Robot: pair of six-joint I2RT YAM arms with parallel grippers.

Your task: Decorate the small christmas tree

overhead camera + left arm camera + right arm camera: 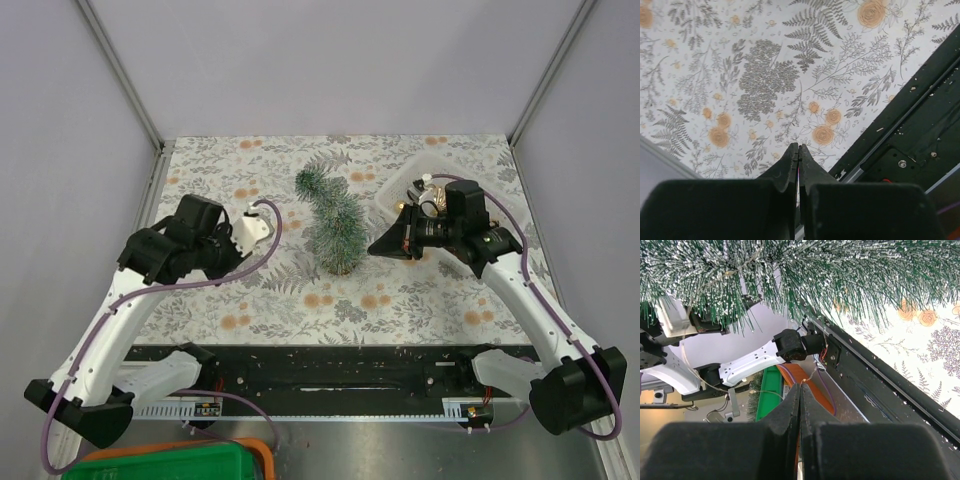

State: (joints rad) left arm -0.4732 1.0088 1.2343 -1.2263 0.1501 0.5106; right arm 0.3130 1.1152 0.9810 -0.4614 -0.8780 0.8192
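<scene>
Right gripper (800, 390): fingers pressed together, nothing clearly pinched. Tree (790, 270) bristles fill top of that frame, above your fingertips. Left gripper (798, 150): fingers pressed together too, empty, over cloth (765, 85). Top view: tree mid-frame, tip curling to upper left, wooden base (341, 266) lower. Judge it light, tippy, bristles soft and springy. Take it at base or low trunk, not by frosted tips. Baubles (428, 195) upper right.
</scene>
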